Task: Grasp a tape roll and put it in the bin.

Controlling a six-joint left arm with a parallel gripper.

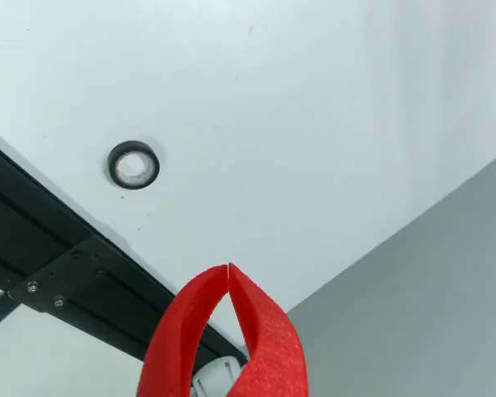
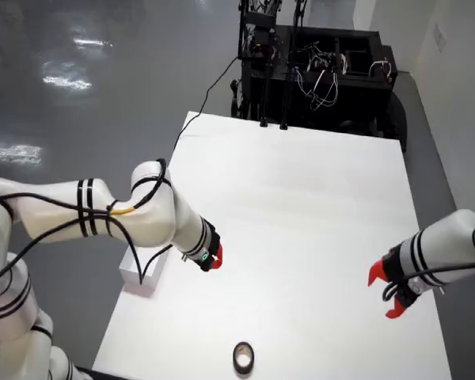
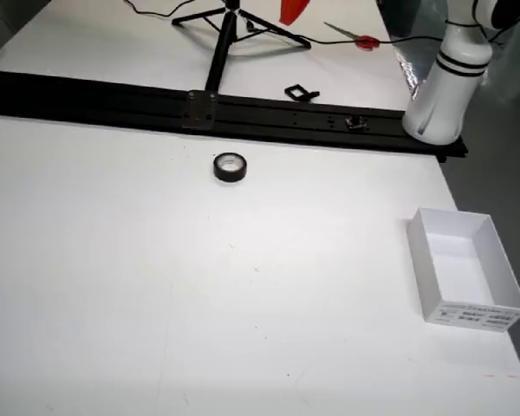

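Wrist view: the red pincer (image 1: 229,269) is clenched empty, tips touching, with the tape roll (image 1: 133,165) lying flat on the white table (image 1: 314,124), well off to the upper left

Overhead view: roll (image 2: 243,357) sits near the table's front edge

Side view: the bin (image 3: 464,269) is empty and far from the roll (image 3: 230,167). I'd say it's the approach step: next it needs to open up and drop over the roll

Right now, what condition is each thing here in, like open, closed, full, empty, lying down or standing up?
tape roll: lying flat on the white table, untouched, nothing gripping it.
bin: open on top, empty, upright near the table's edge.
gripper: shut, red fingertips meeting, holding nothing, off to the side of the roll.
second arm's gripper: open, holding nothing.
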